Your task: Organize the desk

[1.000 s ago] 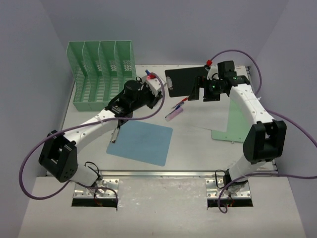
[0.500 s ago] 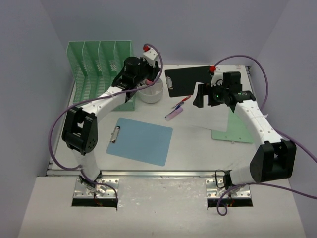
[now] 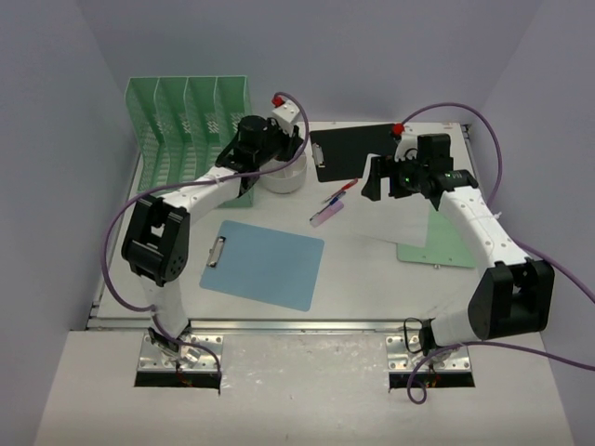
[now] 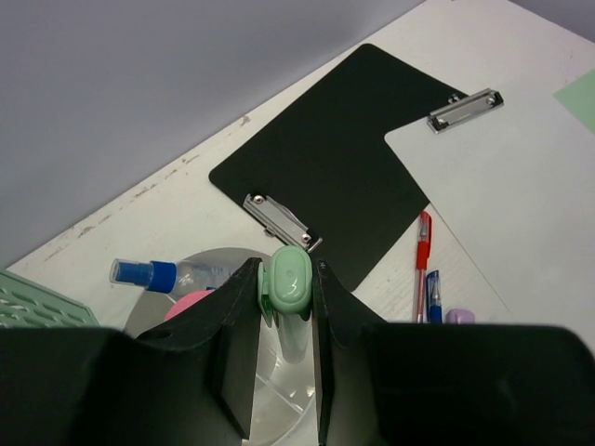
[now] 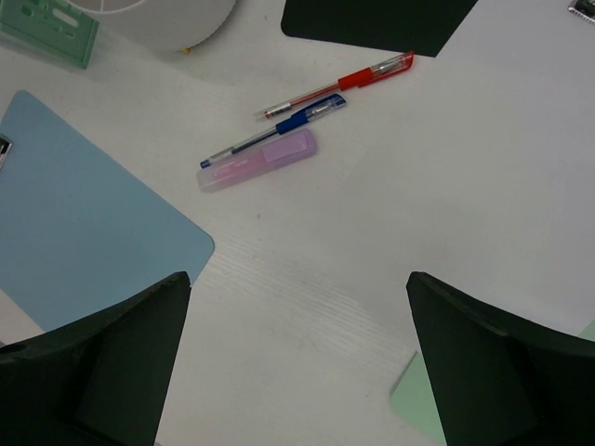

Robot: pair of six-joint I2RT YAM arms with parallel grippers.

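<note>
Two arms work over the white tabletop (image 3: 372, 279), which is enclosed by lavender walls and carries everything in view. The left fingers (image 4: 232, 334) are clenched on a small mint-green oval piece (image 4: 286, 286), pinched at its sides, and hang directly over the round white cup (image 3: 284, 179) beside the green file rack (image 3: 186, 139). A spray bottle (image 4: 153, 272) with a blue cap and something pink lie inside the cup. We cannot tell what the green piece is.

We judge the step in hand to be dropping this piece into the cup. To do it well, we would centre it over the opening, lower it below the rim before parting the fingers, and avoid knocking the bottle or tipping the cup.

The right fingers (image 5: 112, 362) stand wide apart, grasping and touching nothing. They hover above a white clipboard near a red pen (image 5: 344, 84), a blue pen (image 5: 274, 130) and a pink case (image 5: 258, 160) just beside it. A black clipboard (image 4: 335, 167) and a blue clipboard (image 5: 74, 223) lie flat on the tabletop, well apart.
</note>
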